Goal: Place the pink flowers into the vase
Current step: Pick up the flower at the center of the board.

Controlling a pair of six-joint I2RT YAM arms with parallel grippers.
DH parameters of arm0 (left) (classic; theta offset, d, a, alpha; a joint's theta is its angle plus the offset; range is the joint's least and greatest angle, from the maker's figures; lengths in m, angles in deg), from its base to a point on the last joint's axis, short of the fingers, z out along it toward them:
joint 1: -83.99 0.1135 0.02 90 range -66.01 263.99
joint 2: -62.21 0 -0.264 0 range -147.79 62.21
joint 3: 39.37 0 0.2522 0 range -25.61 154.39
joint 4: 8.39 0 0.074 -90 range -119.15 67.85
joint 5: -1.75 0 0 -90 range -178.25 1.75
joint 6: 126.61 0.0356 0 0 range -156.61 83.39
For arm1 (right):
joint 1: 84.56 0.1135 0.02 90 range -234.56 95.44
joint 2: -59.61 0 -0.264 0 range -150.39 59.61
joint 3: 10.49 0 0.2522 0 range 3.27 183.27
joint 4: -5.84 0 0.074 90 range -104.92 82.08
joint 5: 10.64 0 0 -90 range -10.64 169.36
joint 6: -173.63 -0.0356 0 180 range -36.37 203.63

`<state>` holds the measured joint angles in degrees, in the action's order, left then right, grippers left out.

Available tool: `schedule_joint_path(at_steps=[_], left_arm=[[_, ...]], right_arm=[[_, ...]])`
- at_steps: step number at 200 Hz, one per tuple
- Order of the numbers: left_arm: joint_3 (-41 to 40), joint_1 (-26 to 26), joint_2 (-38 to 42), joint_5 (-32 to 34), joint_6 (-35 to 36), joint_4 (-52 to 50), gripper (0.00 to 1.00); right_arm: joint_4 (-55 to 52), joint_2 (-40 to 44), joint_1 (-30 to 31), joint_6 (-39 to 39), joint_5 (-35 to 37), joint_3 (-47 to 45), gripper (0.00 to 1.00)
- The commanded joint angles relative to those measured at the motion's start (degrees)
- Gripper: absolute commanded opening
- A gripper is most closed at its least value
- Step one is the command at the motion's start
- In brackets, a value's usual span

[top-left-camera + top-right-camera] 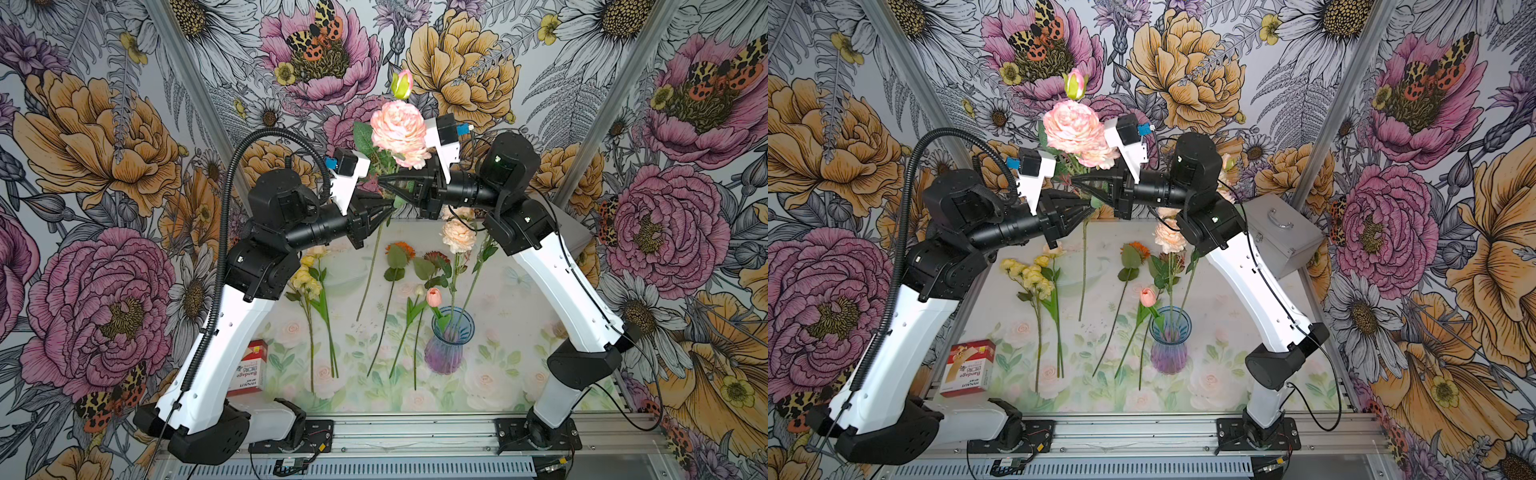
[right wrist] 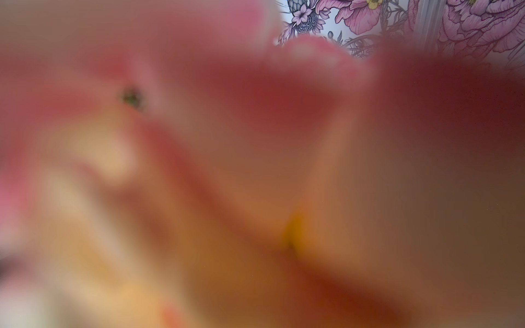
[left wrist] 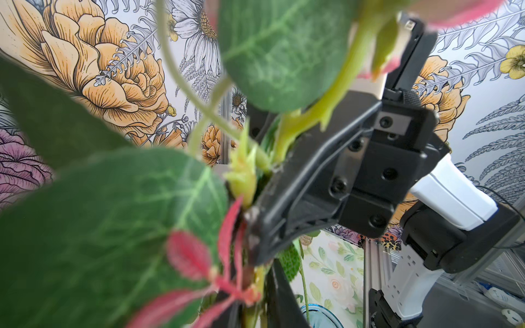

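- My right gripper (image 1: 383,179) is clenched on the pink spray (image 1: 400,129) just under its bloom, high above the table (image 1: 505,291).
- My left gripper (image 1: 388,204) sits at the same stem just below. I cannot tell whether it grips or has let go.
- The stem hangs toward 6 o'clock. The vase (image 1: 444,353) stands at 3 o'clock of the stem's free end and holds 1 tulip (image 1: 434,297) and 2 long stems (image 1: 454,286).
- Judgement: confirm 1 firm hold before the left backs off, then carry the stem end over the rim, upright and clear of the seated stems.
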<state>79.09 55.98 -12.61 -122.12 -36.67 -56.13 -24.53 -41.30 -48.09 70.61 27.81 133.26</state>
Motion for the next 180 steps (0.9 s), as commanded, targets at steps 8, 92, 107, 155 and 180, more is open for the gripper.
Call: schedule_joint_path(at_steps=[8,92,107,155,180], left_arm=[[-0.2,-0.4,1.1,1.6,0.5,1.5,0.31],[-7.8,3.6,7.0,7.9,0.0,1.5,0.99],[-9.4,5.3,8.5,8.9,-0.5,1.4,0.99],[-15.8,11.6,9.5,13.6,-3.6,1.5,0.99],[-18.0,12.3,8.5,15.6,-3.9,1.5,0.99]], right_arm=[[0.8,0.1,0.4,-0.2,-0.5,1.2,0.03],[-0.2,7.2,-1.6,3.5,6.1,-1.4,0.01],[-1.2,9.9,-2.4,4.4,8.0,-2.6,0.01],[-3.9,19.3,-5.6,4.7,11.9,-6.6,0.01],[-6.4,24.7,-7.7,4.8,14.0,-7.7,0.01]])
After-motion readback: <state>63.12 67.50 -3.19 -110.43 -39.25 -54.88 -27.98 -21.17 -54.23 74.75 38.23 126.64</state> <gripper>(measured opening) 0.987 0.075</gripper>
